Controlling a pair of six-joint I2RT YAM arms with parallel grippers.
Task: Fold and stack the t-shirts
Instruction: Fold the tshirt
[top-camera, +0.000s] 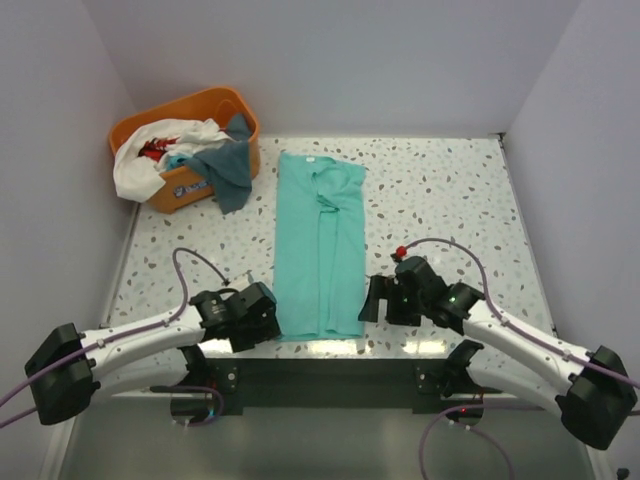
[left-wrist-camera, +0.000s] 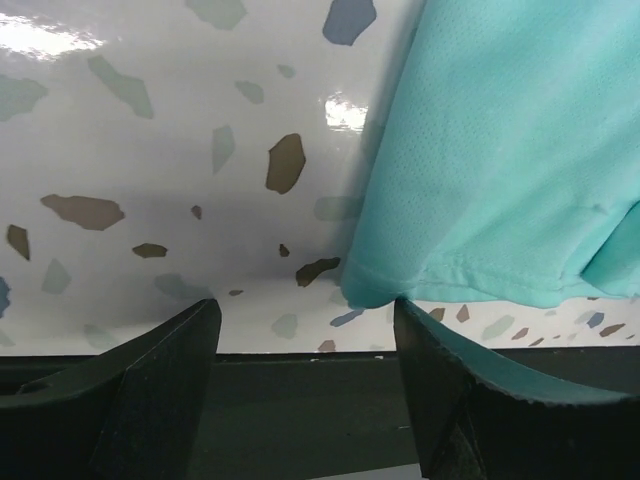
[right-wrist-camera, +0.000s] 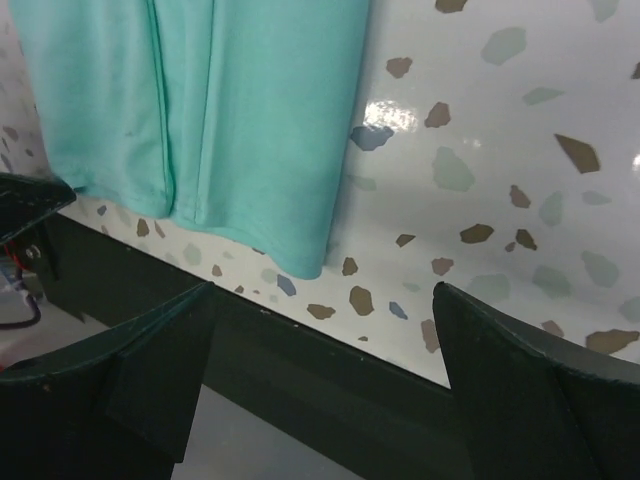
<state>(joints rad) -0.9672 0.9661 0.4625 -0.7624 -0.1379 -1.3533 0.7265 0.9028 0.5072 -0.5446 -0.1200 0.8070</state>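
Note:
A light turquoise t-shirt (top-camera: 320, 245) lies folded into a long narrow strip down the middle of the table, collar end far and hem at the near edge. My left gripper (top-camera: 270, 318) sits low at the hem's near-left corner. In the left wrist view this gripper (left-wrist-camera: 305, 310) is open, and the shirt corner (left-wrist-camera: 375, 285) touches the tip of its right finger (left-wrist-camera: 470, 380). My right gripper (top-camera: 373, 300) is beside the near-right corner. In the right wrist view it (right-wrist-camera: 320, 295) is open, with the shirt corner (right-wrist-camera: 300, 255) just ahead of the gap.
An orange basket (top-camera: 228, 100) at the far left holds a white shirt (top-camera: 135, 170), a dark teal-grey shirt (top-camera: 228, 170) hanging over its rim, and some red cloth (top-camera: 155, 150). The table's dark near edge (left-wrist-camera: 300, 360) runs right under both grippers. Grey walls enclose the table.

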